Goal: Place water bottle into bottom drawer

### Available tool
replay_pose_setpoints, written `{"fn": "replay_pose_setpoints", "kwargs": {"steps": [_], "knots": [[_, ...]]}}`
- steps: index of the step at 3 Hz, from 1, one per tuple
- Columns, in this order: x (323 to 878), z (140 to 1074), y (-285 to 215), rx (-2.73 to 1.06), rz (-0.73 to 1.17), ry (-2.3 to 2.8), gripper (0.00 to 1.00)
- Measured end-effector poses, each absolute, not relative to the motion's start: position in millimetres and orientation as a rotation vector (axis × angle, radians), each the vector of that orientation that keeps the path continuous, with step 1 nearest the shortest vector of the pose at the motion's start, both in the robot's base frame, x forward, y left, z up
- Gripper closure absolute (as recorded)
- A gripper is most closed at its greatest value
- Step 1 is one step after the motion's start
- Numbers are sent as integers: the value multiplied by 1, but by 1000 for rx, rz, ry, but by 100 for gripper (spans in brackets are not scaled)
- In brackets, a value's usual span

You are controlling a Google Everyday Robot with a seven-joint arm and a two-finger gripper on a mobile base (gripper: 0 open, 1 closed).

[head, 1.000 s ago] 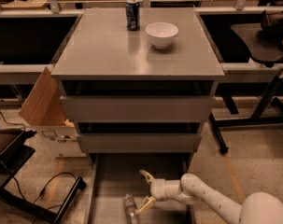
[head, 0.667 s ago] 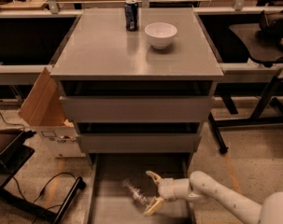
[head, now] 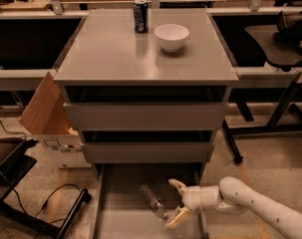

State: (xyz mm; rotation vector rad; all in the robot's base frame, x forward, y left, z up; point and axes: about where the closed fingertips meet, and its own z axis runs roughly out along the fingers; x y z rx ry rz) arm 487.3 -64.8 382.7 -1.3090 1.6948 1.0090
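Claw (head: 171,204) is hanging wide open over bottom drawer (head: 121,203), gripping nothing; water bottle (head: 153,200) is lying just left of it.

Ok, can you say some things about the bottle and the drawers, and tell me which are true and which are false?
1. The bottle is in the bottom drawer. True.
2. The can sits inside the bowl. False: it stands beside the bowl on the cabinet top.
3. The gripper is low over the bottom drawer, right of the bottle, fingers open. True.
4. The bottle stands upright. False: it lies on its side.
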Motion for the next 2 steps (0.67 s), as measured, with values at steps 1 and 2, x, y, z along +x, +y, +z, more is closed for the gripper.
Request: {"fn": "replay_pose_setpoints", "kwargs": {"steps": [1,2], "knots": [[482,421,-81,-1301,937,1715,0],[482,429,-84,-1307,921,1715,0]]}}
